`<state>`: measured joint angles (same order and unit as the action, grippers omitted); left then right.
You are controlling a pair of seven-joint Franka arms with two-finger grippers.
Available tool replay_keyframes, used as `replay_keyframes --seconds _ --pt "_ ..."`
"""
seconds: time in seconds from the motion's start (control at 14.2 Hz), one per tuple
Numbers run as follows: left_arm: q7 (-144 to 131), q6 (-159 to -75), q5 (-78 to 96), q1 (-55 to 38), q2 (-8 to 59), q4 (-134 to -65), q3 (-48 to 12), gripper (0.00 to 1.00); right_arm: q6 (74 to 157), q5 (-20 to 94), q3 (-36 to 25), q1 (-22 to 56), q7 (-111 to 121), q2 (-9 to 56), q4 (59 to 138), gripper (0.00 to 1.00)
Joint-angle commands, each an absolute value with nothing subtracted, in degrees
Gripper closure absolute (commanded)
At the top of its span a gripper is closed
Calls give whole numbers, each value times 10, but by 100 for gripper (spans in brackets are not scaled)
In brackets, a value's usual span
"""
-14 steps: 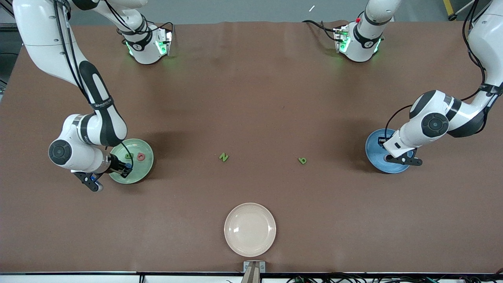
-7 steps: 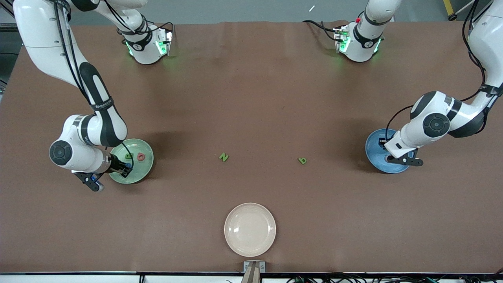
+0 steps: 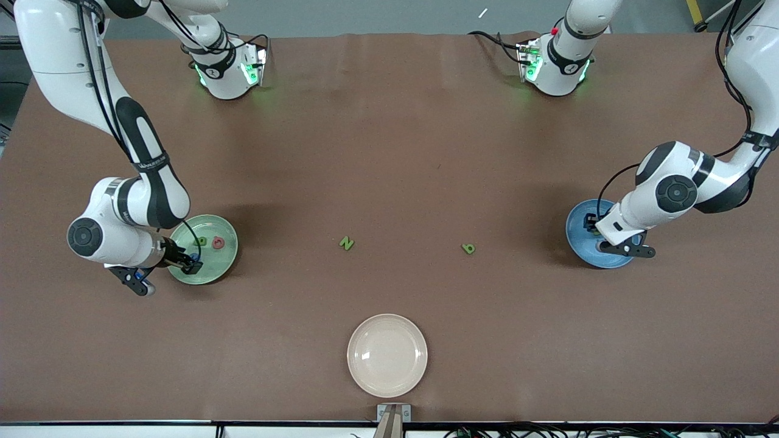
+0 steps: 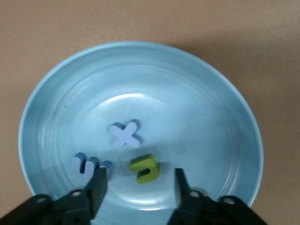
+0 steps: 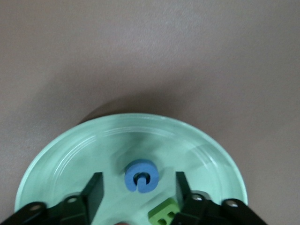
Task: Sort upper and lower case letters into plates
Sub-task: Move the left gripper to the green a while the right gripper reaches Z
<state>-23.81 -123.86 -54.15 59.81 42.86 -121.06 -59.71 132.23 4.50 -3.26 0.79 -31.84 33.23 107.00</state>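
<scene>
Both grippers were opened since the earlier frame: the left gripper [image 4: 139,183] over the blue plate [image 4: 225,112], the right gripper [image 5: 137,190] over the pale green plate [image 5: 70,154]. Fingers [image 4: 97,183] stood apart, empty, letters apparently released for sorting.

A brown table [image 3: 389,152] fills the front view from edge to edge, its covering faintly creased toward twelve o'clock. On it, near the six o'clock edge, sits a round cream-white plate [image 3: 387,355], shallow and glossy with a small glint on its surface. Just at that edge, below the plate, a small grey bracket [image 3: 394,413] is fixed.
</scene>
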Motion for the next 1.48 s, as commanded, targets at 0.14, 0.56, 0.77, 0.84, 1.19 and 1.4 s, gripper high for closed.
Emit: replay_keyframes --seconds 0.14,0.56,0.77,0.84,1.19,1.4 --pt "-244 -1233 -506 596 422 -1193 -660 1 1264 52 -25 79 -456 302 1053 0" --pt "-453 -1233 -478 440 428 -1138 -660 1 1255 57 -25 211 -536 307 1014 0" --pt "-575 -1233 -455 319 429 -1091 -601 1 1336 108 -26 284 -540 326 1018 0" --pt "-635 -1233 -447 279 429 -1074 -580 1 1358 108 -26 298 -551 339 1017 0" --pt "-850 -1246 -434 144 453 -1017 -501 1 1396 95 -37 363 -583 388 993 0" --pt "-903 -1296 -434 119 467 -1010 -475 1 1394 63 -37 372 -647 406 972 0"
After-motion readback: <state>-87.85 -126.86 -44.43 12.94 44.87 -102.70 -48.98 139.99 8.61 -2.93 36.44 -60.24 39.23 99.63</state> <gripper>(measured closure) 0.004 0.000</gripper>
